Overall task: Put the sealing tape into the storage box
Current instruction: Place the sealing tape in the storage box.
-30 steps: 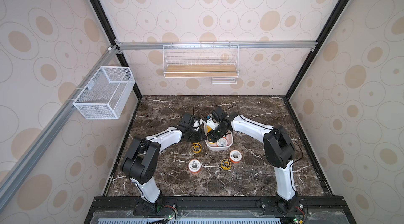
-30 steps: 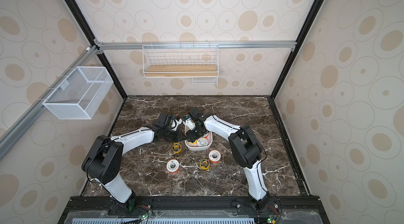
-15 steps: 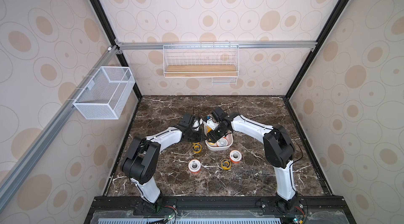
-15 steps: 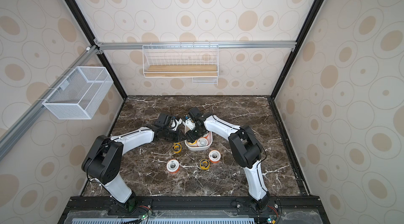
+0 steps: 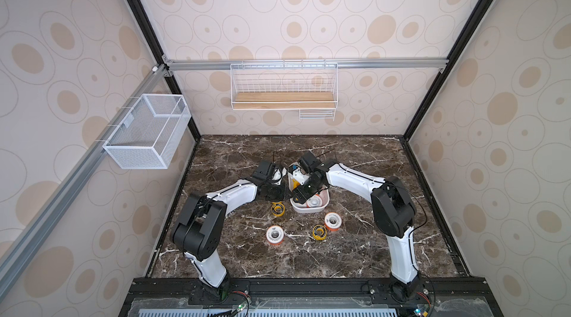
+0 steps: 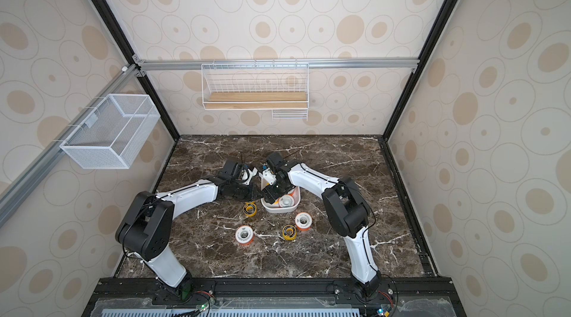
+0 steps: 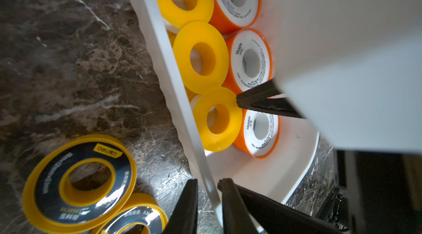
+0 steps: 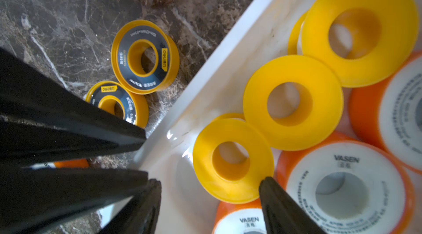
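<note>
Worktop [image 5: 355, 238]: dark marble, sealing tape spools [image 5: 275, 234] loose near storage box [image 5: 309, 209].
Left gripper [image 7: 206, 183]: I pinch its wall.
Right gripper [image 8: 209, 181]: open over plain yellow spool [image 8: 260, 150] inside.

Storage box [image 6: 279, 209] — loose spools [image 6: 244, 235] nr it

storage box [image 7: 258, 173]: white | sealing tape [image 7: 182, 57]: orange, yellow (some dark-ringed)

Your storage box [image 5: 309, 209] sits mid-tabletop [image 5: 355, 253], with sealing tape spools [image 7: 201, 59] in two rows inside. Just outside its left wall two spools [image 8: 143, 57] lie together, and your left claw [image 7: 207, 185] straddles that wall. Your right claw [image 8: 211, 181] is inside the box. Before the box lie a front-left spool [image 5: 275, 234], a middle spool [image 5: 319, 231] and a front-right spool [image 5: 333, 221].
</note>
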Robot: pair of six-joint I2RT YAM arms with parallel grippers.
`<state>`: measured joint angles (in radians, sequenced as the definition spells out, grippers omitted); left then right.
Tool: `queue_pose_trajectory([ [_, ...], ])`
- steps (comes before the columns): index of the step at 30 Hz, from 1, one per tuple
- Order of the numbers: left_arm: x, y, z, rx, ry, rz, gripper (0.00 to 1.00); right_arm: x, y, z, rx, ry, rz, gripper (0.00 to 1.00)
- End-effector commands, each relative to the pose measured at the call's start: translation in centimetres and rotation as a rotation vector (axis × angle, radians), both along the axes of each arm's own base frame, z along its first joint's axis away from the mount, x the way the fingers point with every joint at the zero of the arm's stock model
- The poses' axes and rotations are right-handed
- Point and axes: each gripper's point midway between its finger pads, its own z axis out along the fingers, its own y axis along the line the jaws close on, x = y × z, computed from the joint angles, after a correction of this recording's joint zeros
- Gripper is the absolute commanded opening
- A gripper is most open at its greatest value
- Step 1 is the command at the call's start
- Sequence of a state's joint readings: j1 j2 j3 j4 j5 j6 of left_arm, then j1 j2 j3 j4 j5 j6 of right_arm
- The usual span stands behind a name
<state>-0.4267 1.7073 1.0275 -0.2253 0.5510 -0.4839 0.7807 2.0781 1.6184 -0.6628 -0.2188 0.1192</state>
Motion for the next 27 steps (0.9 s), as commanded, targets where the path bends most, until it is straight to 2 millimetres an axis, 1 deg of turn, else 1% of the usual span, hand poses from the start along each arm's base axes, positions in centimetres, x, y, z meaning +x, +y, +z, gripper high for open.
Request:
queue_pose_trajectory([
  [1, 0.7, -0.1, 2.0, -0.004, -0.043, -0.001, 0.25, -0.5, -0.2, 1.5, 0.013, -0.025, 0.0, 0.75],
  [4, 0.6, -0.1, 2.8, -0.012, -0.055, 0.002, 0.31, -0.6, -0.5, 3.1, 0.061, -0.041, -0.008, 0.76],
  [8, 0.4, 0.5, 4.5, 0.0, -0.086, 0.015, 0.41, -0.7, -1.3, 6.0, 0.17, -0.05, -0.035, 0.76],
  [10, 0.2, 1.2, 5.2, 0.029, -0.106, 0.029, 0.46, -0.5, -2.3, 7.1, 0.209, -0.06, -0.066, 0.77],
  [11, 0.1, 1.8, 5.5, 0.052, -0.113, 0.04, 0.48, -0.3, -3.1, 7.8, 0.228, -0.068, -0.085, 0.77],
  [13, -0.2, 2.9, 6.0, 0.1, -0.134, 0.063, 0.51, 0.0, -4.7, 8.5, 0.245, -0.08, -0.125, 0.77],
  [16, -0.8, 4.6, 6.5, 0.168, -0.157, 0.101, 0.52, 0.7, -7.7, 8.9, 0.255, -0.097, -0.193, 0.77],
  [19, -1.6, 5.9, 6.8, 0.212, -0.174, 0.129, 0.53, 1.1, -10.4, 8.9, 0.274, -0.093, -0.255, 0.77],
  [22, -2.3, 7.2, 6.8, 0.258, -0.178, 0.155, 0.54, 1.2, -13.2, 8.5, 0.292, -0.083, -0.316, 0.76],
  [25, -3.1, 8.1, 6.7, 0.283, -0.177, 0.171, 0.54, 0.8, -15.1, 7.9, 0.3, -0.079, -0.353, 0.76],
  [27, -3.7, 8.8, 6.5, 0.31, -0.171, 0.178, 0.54, 0.4, -16.0, 7.7, 0.309, -0.075, -0.37, 0.76],
])
